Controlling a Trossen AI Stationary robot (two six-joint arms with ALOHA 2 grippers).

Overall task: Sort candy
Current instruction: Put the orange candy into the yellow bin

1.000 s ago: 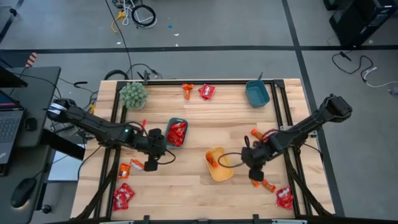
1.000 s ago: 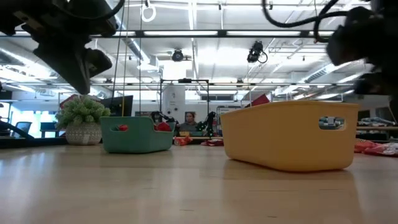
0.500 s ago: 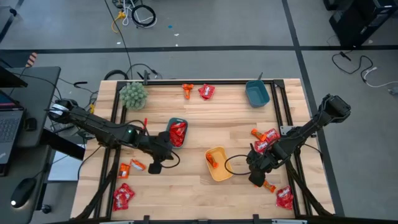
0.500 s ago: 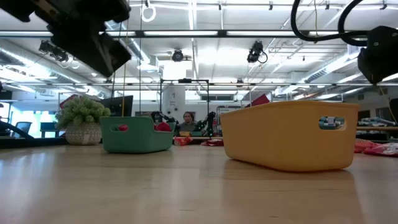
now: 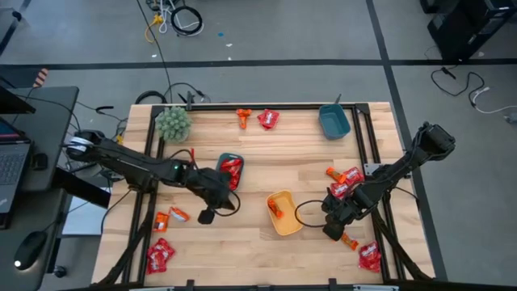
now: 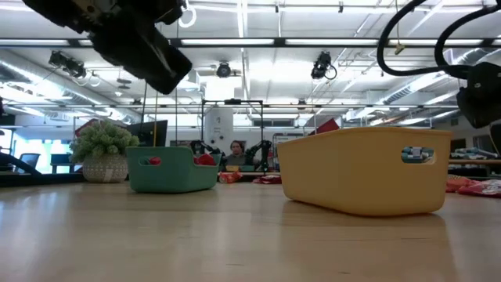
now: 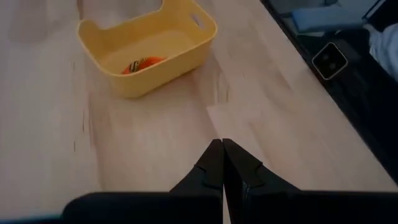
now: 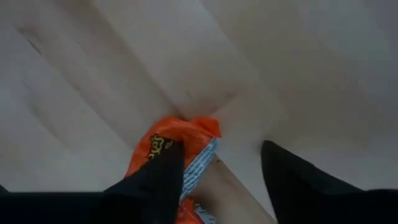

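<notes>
Step in hand, by judgement: pickup of an orange candy (image 8: 168, 149) near the bench's (image 5: 242, 242) front right corner. The right pincer (image 5: 329, 231) hovers directly over it, its fingers spread apart, one over the wrapper and one on bare wood beside it; nothing is held. The next move calls for lowering until both fingers straddle the wrapper, closing, then carrying it to the yellow tray (image 5: 280, 212), which holds one orange piece already. The left pincer (image 5: 207, 217) is pressed fully shut and empty, poised above bare wood just in front of the teal tray (image 5: 229, 171), which contains red candies. Count: three trays, the third a blue tray (image 5: 334, 120) at the back right. Loose candy remains in roughly six spots; an exact piece count cannot be told.
</notes>
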